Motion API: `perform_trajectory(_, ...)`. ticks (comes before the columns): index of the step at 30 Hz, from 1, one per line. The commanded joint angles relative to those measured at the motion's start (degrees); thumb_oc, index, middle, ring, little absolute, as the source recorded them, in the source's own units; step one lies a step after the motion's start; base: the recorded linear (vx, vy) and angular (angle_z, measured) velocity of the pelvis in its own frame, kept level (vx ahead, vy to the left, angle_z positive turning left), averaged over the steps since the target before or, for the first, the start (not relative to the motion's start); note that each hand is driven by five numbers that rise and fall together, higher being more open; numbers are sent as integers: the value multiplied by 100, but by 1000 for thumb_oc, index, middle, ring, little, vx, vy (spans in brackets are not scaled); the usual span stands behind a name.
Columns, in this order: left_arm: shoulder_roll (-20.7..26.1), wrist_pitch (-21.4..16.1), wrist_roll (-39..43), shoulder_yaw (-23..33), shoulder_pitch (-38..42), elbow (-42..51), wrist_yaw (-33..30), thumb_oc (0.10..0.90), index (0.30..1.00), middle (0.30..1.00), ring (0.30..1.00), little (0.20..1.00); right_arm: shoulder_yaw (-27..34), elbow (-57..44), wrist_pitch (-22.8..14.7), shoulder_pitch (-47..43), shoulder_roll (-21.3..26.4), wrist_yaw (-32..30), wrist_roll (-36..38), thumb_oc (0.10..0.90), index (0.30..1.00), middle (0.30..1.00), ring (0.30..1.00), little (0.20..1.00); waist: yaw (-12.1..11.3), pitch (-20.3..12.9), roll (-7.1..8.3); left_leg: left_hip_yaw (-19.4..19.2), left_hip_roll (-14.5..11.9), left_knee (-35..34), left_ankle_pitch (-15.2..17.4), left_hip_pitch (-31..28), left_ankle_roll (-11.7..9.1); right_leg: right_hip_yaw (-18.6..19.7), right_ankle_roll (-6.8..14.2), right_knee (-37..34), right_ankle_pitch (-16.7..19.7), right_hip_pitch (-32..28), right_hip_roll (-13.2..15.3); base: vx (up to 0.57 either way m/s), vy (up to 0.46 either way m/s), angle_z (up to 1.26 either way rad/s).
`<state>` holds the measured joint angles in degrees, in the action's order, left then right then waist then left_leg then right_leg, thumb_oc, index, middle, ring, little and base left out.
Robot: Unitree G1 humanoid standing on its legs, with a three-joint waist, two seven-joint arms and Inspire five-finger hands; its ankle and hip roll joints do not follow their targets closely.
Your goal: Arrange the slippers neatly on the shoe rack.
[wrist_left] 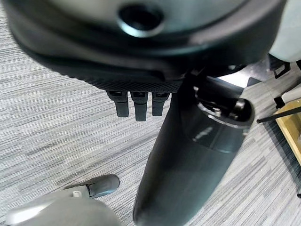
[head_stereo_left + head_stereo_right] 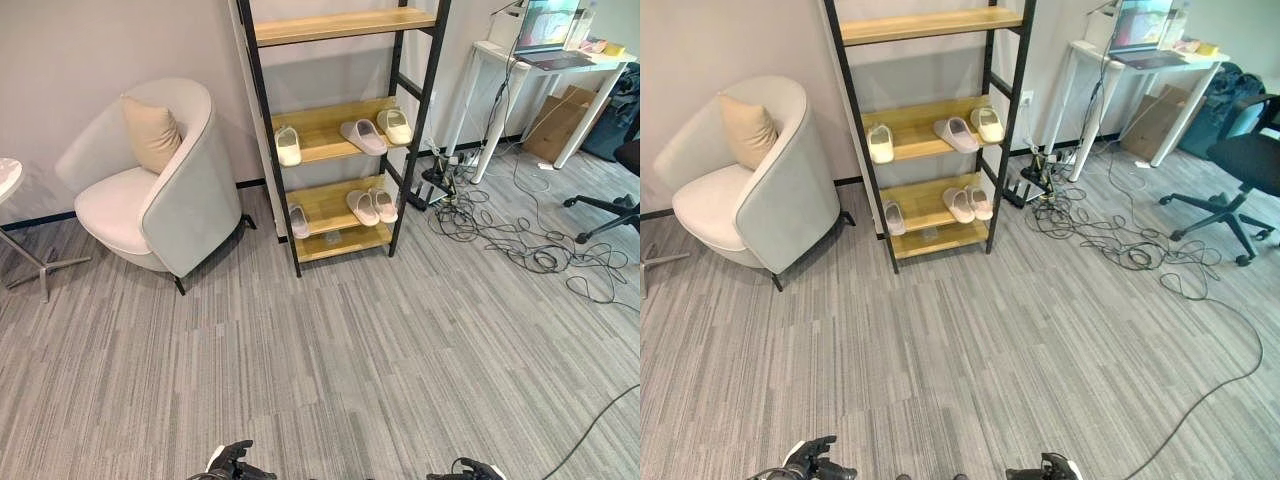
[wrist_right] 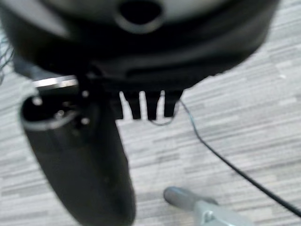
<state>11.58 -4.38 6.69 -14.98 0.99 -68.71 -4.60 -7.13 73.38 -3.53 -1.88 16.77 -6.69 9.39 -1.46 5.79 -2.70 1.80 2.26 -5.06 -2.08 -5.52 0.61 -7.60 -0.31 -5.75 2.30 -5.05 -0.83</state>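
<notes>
Left eye view: slippers (image 2: 363, 136) on shoe rack (image 2: 345, 210), far from both empty, straight-fingered hands (image 2: 232, 462).

A tall shoe rack of matt black metal uprights (image 2: 262, 100) is carrying light wooden shelves (image 2: 322, 131) with a smooth, lightly grained finish. Pale, smooth, rubbery-looking slippers (image 2: 362, 135) are lying on the shelves, looking matt. A rounded cream armchair in soft matt fabric (image 2: 185, 190) is holding a beige cloth cushion (image 2: 150, 132). Grey striped carpet of rough woven texture (image 2: 330, 360) is covering the floor. A white desk with a smooth painted look (image 2: 500, 60) is standing beside a brown cardboard box (image 2: 560, 120). The dark plastic left hand (image 1: 188, 155) is showing a glossy thumb
</notes>
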Motion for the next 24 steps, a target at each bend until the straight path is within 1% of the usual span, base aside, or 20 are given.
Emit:
perform_trajectory(1, -8, -220, 3, 55, 478, -277, -101, 800, 900, 900, 900, 900, -176, -12, -165, -124, 44, -141, -95, 800, 900, 900, 900, 900, -81, -62, 185, 333, -192, 6, 245, 163, -305, -35, 570, 75, -517, -129, 371, 0, 0, 0)
perform_trajectory(8, -33, -187, 102, 218, 421, -422, -188, 800, 900, 900, 900, 900, -179, -56, -176, -161, -24, -174, -82, 800, 900, 900, 900, 900, -78, -24, 181, 327, -231, 6, 203, 201, -331, -36, 543, 75, -505, -78, 336, 9, -37, 0)
perform_trajectory(20, -78, -152, 166, 164, 382, -462, -194, 800, 900, 900, 900, 900, -195, -60, -184, -217, -78, -206, 20, 800, 900, 900, 900, 900, -6, 10, 136, 281, -299, 6, 168, 213, -373, 44, 466, 75, -543, -38, 237, 10, -49, 0)
perform_trajectory(22, -89, -161, 165, 117, 419, -431, -216, 800, 900, 900, 900, 900, -214, -108, -206, -195, -109, -229, 45, 800, 900, 900, 900, 900, 11, 37, 127, 296, -339, 17, 157, 209, -397, 55, 429, 75, -582, -47, 201, 30, -65, 0)
perform_trajectory(24, -87, -156, 158, 86, 455, -420, -240, 800, 900, 900, 900, 900, -225, -101, -204, -192, -118, -248, 49, 800, 900, 900, 900, 900, 20, 80, 150, 301, -377, 138, 184, 254, -430, 53, 382, 75, -594, -76, 180, 24, -87, 3)
